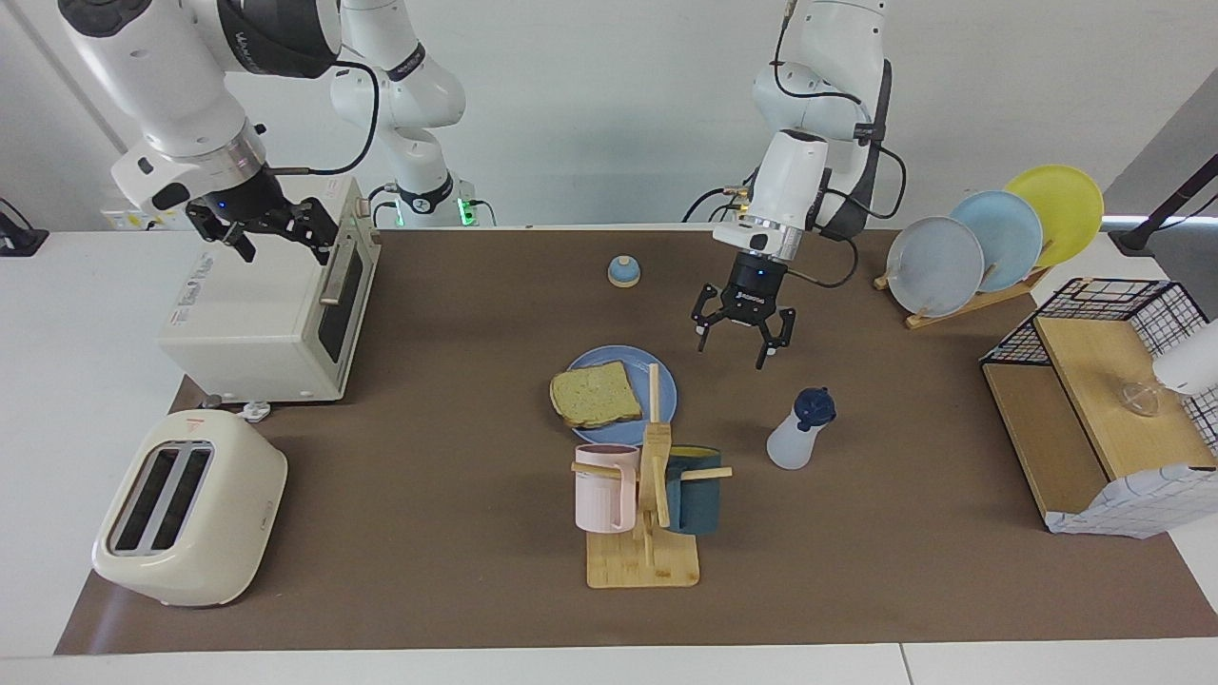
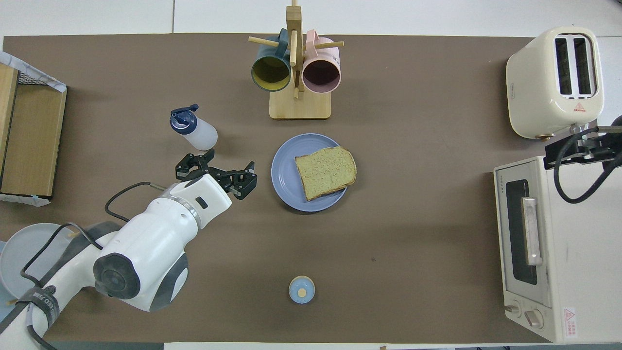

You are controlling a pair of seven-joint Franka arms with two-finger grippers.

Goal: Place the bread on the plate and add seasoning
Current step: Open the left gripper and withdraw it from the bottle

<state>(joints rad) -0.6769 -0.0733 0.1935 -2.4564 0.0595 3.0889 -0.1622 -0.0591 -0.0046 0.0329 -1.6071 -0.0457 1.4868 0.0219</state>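
Note:
The bread (image 1: 595, 395) (image 2: 325, 171) lies flat on the blue plate (image 1: 609, 360) (image 2: 284, 175) in the middle of the mat. The seasoning bottle (image 1: 797, 433) (image 2: 194, 130) stands upright beside the plate, toward the left arm's end, with its navy cap on. My left gripper (image 1: 735, 347) (image 2: 215, 176) hangs open and empty in the air over the mat between bottle and plate, touching neither. My right gripper (image 1: 283, 249) (image 2: 573, 148) waits open and empty above the toaster oven.
A mug tree (image 1: 647, 495) (image 2: 296, 73) with two mugs stands just farther from the robots than the plate. The toaster oven (image 1: 266, 314) and toaster (image 1: 190, 509) fill the right arm's end. A bell (image 1: 623, 272), a plate rack (image 1: 990, 243) and a wooden shelf (image 1: 1094, 409) are also there.

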